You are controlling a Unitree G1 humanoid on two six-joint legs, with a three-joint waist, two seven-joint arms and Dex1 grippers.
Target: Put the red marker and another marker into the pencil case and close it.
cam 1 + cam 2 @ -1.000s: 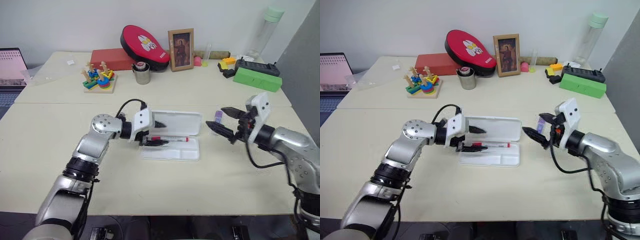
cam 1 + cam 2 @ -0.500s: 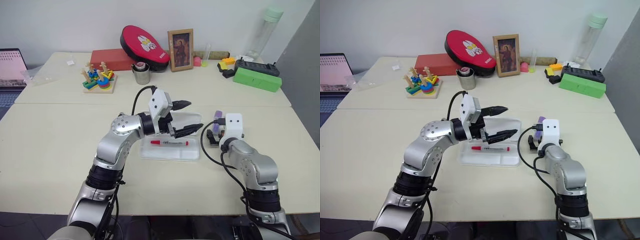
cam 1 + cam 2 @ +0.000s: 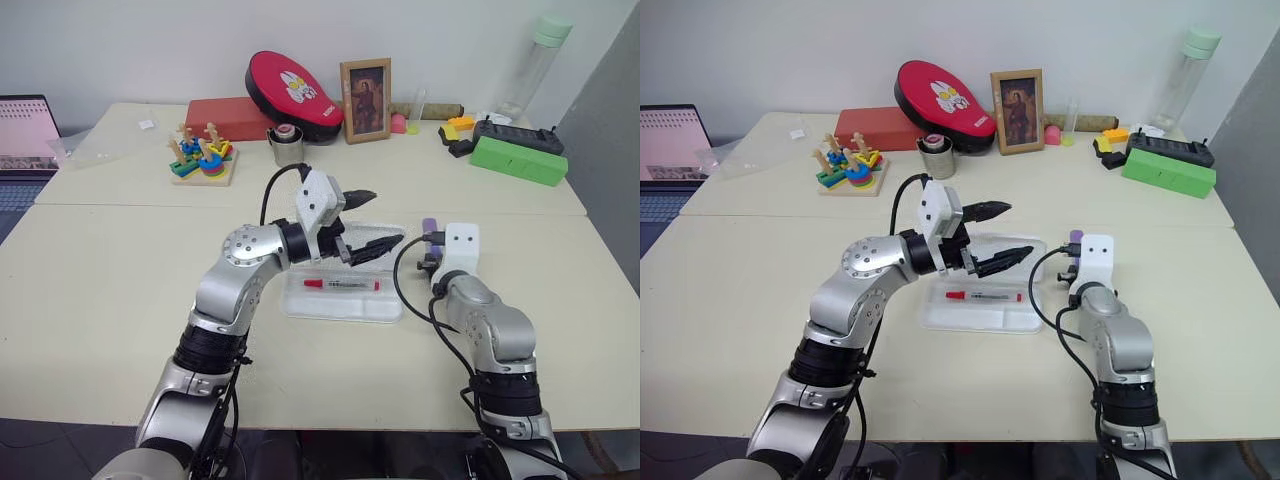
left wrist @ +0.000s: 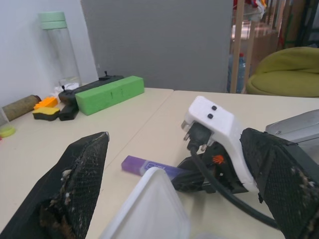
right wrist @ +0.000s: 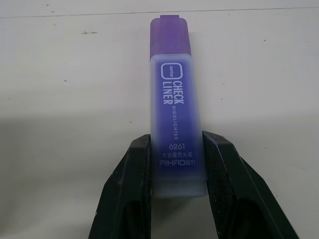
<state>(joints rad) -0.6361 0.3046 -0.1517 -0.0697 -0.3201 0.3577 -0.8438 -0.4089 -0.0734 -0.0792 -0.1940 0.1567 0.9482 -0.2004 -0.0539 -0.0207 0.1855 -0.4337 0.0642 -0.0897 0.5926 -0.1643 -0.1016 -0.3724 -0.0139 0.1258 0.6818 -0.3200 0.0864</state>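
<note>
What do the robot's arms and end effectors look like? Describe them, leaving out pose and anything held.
Both arms are silver-grey metal segments with black joint rings. Each wrist carries a white rounded camera block with a black cable looping back to the forearm. The left end effector and right end effector each have two tapered black fingers; the left fingers look textured and scuffed.

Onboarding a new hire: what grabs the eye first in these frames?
The right gripper, its jaws closed on the lilac highlighter on the table just right of the pencil case. That white case lies open mid-table with the red marker inside, and the left gripper hovers open-jawed above it.
</note>
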